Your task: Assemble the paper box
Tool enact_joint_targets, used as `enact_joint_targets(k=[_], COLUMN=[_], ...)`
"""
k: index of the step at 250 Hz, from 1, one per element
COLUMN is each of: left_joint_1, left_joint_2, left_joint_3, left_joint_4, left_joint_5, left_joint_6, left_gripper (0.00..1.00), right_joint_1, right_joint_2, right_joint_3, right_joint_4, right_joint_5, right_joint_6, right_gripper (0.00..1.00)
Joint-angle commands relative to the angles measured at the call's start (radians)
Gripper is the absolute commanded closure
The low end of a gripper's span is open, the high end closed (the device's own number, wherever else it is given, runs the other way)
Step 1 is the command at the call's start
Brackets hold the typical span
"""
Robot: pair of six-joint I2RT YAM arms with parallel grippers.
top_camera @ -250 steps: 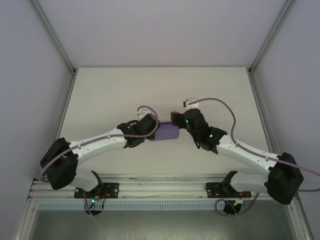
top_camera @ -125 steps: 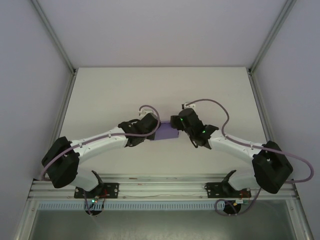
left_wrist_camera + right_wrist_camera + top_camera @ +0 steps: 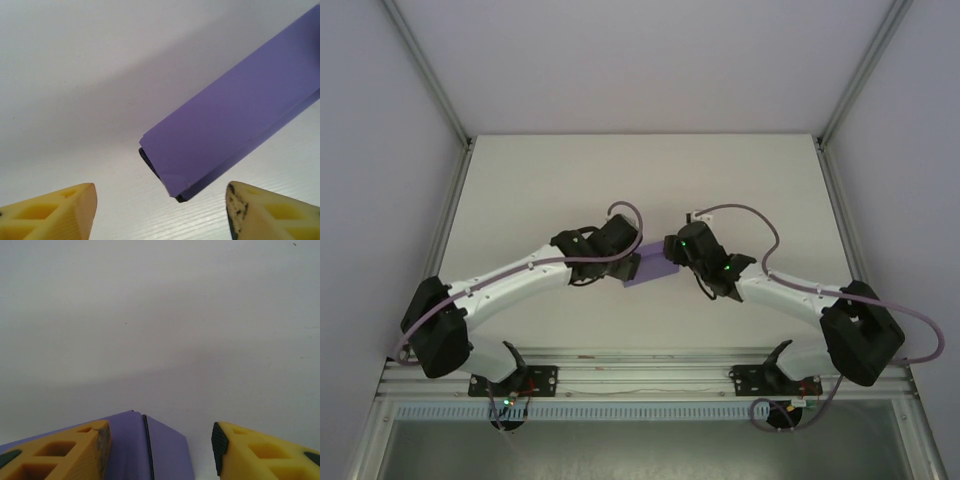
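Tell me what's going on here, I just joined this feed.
Both arms meet at the purple paper box in the middle of the table. The left pincer is open with one corner of the box between its fingers. The right pincer is open around the other end. Neither one is clamped on it.

We see two arms, the left arm [image 3: 510, 283] and the right arm [image 3: 788, 298], built of white tubular links between bulky black joint housings, with small green lights [image 3: 728, 268] on the wrists and a lilac-grey cable [image 3: 761, 223] looping along each. Black bases [image 3: 516, 379] are bolted to a silver rail [image 3: 640, 371] at the near edge. The left end effector [image 3: 160, 192] and right end effector [image 3: 161, 431] carry yellow wedge fingers [image 3: 65, 212] with triangular cut-outs and dark pads [image 3: 217, 441].
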Motion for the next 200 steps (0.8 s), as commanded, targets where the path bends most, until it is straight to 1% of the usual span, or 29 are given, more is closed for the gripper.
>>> enact_joint_targets(k=[1,26,74,90,113,141,157,177,190,200], left_joint_1=[0.033,0.101,0.167,0.176,0.179,0.181,0.186,0.197,0.203,0.206], left_joint_2=[-0.034,-0.034,-0.006,-0.013,-0.019,-0.021,-0.022,-0.02,-0.017,-0.015], left_joint_3=[0.033,0.008,-0.053,-0.092,-0.157,-0.247,-0.305,-0.368,-0.402,-0.427], left_joint_4=[-0.051,0.004,0.086,0.118,0.177,0.257,0.306,0.344,0.361,0.376], left_joint_5=[0.017,0.082,0.18,0.202,0.238,0.294,0.301,0.304,0.311,0.314], left_joint_6=[-0.005,-0.029,-0.041,-0.051,-0.053,-0.065,-0.081,-0.103,-0.11,-0.116], left_gripper=[0.27,0.27,0.39,0.41,0.41,0.45,0.5,0.63,0.67,0.67], right_joint_1=[-0.006,-0.005,-0.005,-0.006,-0.006,-0.006,-0.007,-0.013,-0.016,-0.022], right_joint_2=[0.026,0.028,0.029,0.026,0.031,0.037,0.036,0.036,0.037,0.041], right_joint_3=[-0.064,-0.074,-0.075,-0.077,-0.082,-0.093,-0.117,-0.146,-0.169,-0.19], right_joint_4=[-0.123,-0.119,-0.123,-0.124,-0.119,-0.113,-0.091,-0.052,-0.021,0.012], right_joint_5=[0.005,0.005,0.011,0.018,0.015,0.011,0.013,-0.019,-0.049,-0.07], right_joint_6=[0.018,0.025,0.034,0.036,0.041,0.042,0.046,0.049,0.049,0.054], right_gripper=[0.45,0.46,0.46,0.46,0.46,0.46,0.5,0.53,0.54,0.57])
